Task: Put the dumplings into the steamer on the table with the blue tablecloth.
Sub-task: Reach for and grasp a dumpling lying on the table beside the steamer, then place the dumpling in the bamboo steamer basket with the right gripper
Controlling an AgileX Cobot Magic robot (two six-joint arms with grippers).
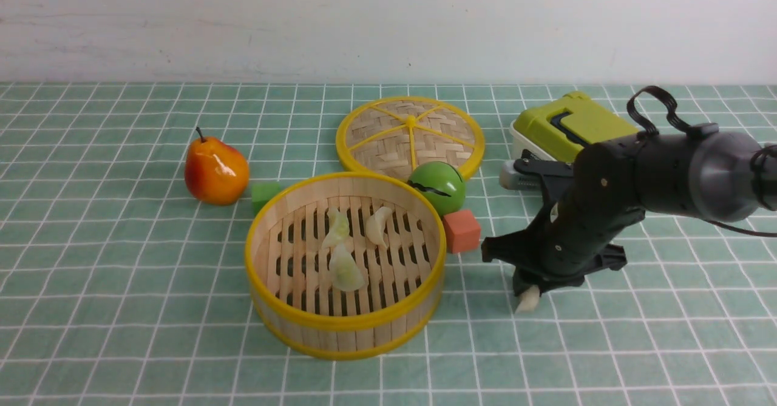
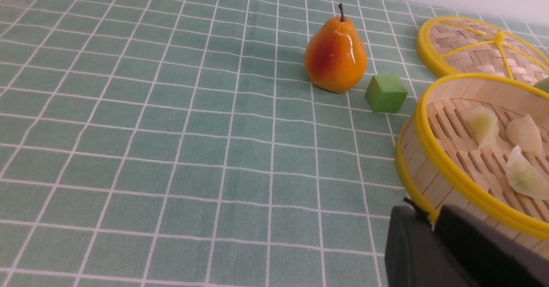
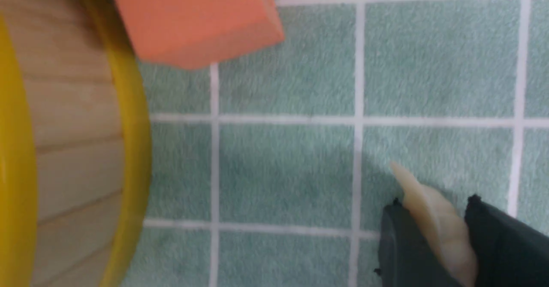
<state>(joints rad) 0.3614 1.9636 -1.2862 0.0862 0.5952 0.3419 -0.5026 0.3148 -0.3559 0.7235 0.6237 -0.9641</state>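
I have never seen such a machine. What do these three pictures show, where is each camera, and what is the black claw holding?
This is a robot with two arms; each ends in a gripper. The wide picture looks forward from between the arms; the other two come from wrist cameras. On the table lie a pear, a lid, a green ball, a green cube, a red cube, a green box and a steamer with three dumplings inside. The right gripper pinches a fourth dumpling right of the steamer. The left gripper holds nothing.
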